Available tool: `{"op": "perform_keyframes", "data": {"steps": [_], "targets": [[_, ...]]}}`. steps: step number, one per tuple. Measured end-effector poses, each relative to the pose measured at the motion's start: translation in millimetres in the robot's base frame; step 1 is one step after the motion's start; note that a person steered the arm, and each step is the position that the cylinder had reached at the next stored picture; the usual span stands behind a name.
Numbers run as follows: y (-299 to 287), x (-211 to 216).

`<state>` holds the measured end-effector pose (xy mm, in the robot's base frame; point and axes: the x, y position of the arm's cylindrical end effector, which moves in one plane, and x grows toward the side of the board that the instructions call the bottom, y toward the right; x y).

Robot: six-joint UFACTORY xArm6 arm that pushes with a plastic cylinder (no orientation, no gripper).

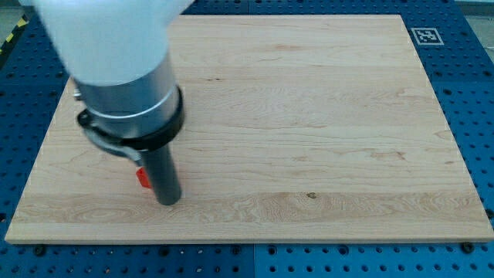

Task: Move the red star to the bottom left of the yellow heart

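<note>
Against my tip [169, 201], on its left, a sliver of 1 red block [143, 177] shows, shape hidden by the rod. No yellow heart shows. Far toward the top right, beyond the board [309, 131], sits a black-and-white marker [425, 35], no readable writing.

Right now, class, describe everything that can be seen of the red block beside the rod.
Only a small sliver of the red block shows, a bright orange-red patch peeking out at the view's left of the dark rod. The rod and the arm's body cover the rest, so its star shape cannot be confirmed. It lies flat on the wooden board, near the view's bottom left. My tip sits just to its right and slightly lower; whether they touch cannot be told. No yellow heart is visible.
</note>
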<state>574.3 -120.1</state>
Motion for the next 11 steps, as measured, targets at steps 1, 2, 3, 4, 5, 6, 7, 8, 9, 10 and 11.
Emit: {"op": "perform_keyframes", "data": {"steps": [1, 2, 3, 4, 5, 6, 7, 8, 9, 10, 11], "targets": [[-20, -8], [12, -1], [50, -4], [37, -26], [17, 0], [15, 1], [9, 0], [29, -6], [44, -23], [24, -50], [8, -30]]}}
